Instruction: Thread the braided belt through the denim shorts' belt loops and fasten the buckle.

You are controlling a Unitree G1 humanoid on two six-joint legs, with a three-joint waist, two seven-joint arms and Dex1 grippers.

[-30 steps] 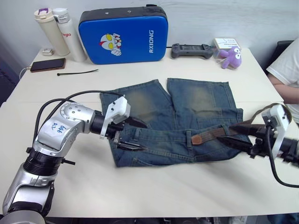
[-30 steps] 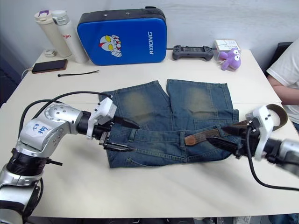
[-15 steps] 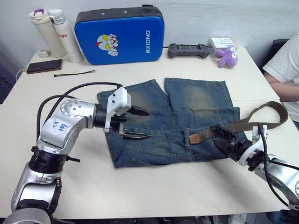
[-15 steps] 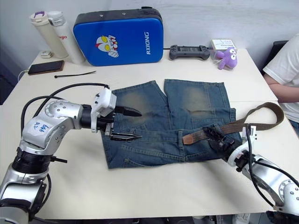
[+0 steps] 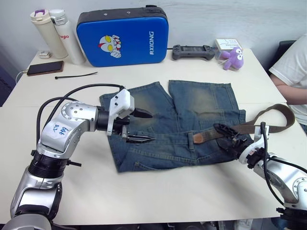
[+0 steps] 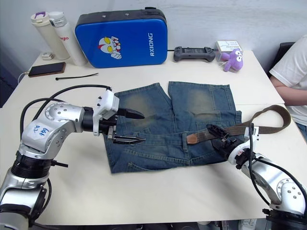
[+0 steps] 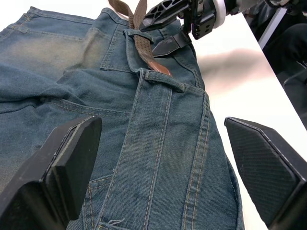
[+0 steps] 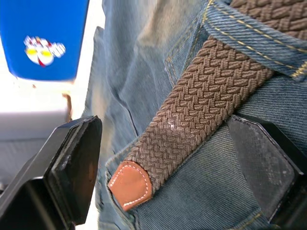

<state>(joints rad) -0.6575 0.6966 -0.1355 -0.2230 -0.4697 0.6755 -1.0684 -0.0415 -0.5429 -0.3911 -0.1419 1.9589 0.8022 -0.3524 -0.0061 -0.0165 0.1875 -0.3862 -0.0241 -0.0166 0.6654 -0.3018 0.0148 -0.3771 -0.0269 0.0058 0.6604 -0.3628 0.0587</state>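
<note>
Since the earlier frame the right gripper (image 5: pixel 229 136) has dropped low at centre right of the left eye view, jaws spread over the braided belt (image 5: pixel 249 125); left gripper (image 5: pixel 139 127) much as it was at centre left, jaws spread, nothing held, over the denim shorts (image 5: pixel 192 103) on the counter (image 5: pixel 144 191). Belt's long axis runs along the waistband, tan tip (image 5: pixel 197 139) at mid-frame, slack looping off to the far right edge. Right eye view: same layout, right arm clearly nearer the belt, tip just past one of the belt loops (image 6: pixel 184 140); buckle cannot be made out. Left wrist view: bare waistband between the spread fingers (image 7: pixel 57 167), belt tip in the upper middle, well apart from these jaws, pointing toward them. Right wrist view: woven strap lies diagonally between the open fingers (image 8: pixel 72 163), passing under a denim loop (image 8: pixel 249 33) at upper right, tip at lower left. Next move likely turns on pushing the tip along that axis toward the left gripper.
</note>
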